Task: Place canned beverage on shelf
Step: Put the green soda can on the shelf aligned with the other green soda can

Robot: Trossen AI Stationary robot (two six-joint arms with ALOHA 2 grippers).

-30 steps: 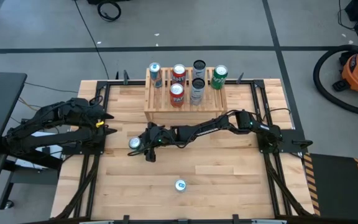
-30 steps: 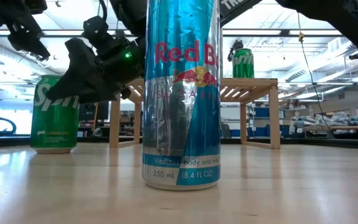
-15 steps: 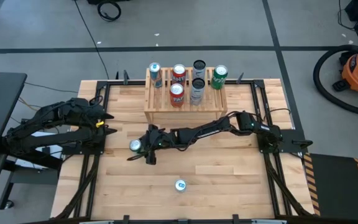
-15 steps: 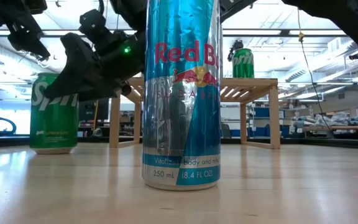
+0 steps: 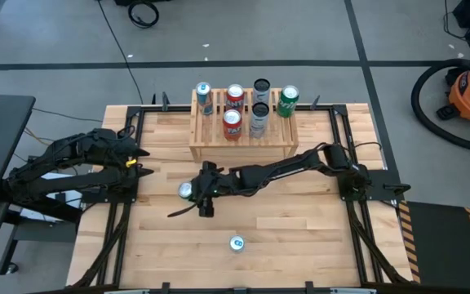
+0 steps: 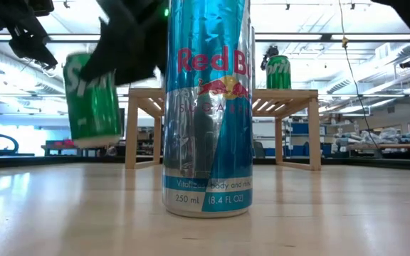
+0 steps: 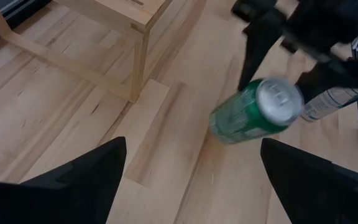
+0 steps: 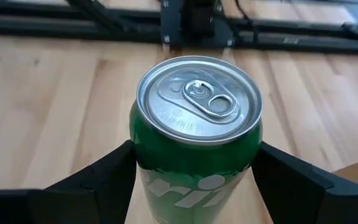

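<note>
A green Sprite can (image 5: 186, 190) is in my right gripper (image 5: 205, 194), left of the table's middle and in front of the shelf. The can also shows in the low view (image 6: 91, 99), the left wrist view (image 7: 253, 113) and the right wrist view (image 8: 197, 130). The light wooden shelf (image 5: 243, 140) stands at the far middle and carries several cans. A tall Red Bull can (image 5: 236, 242) stands upright on its base near the table's front edge. My left gripper (image 5: 141, 161) waits open at the table's left side. My right gripper pinches the Sprite can's side wall (image 8: 143, 163) between its two fingers (image 8: 98, 177), just below the top rim. The fingers slant down from the table's right side. The can is lifted clear of the table and tilted, its top leaning toward the table's left.
The Red Bull can (image 6: 206, 107) fills the middle of the low view. The shelf (image 6: 290, 96) has a second Sprite can (image 6: 278, 72) on top. Bare wooden table lies between the shelf and the front edge. Black frame rails run along both sides of the table.
My right gripper has risen and gone a little toward the table's right edge with the Sprite can. The can stood upright on the table before; now it is lifted clear and tilted.
</note>
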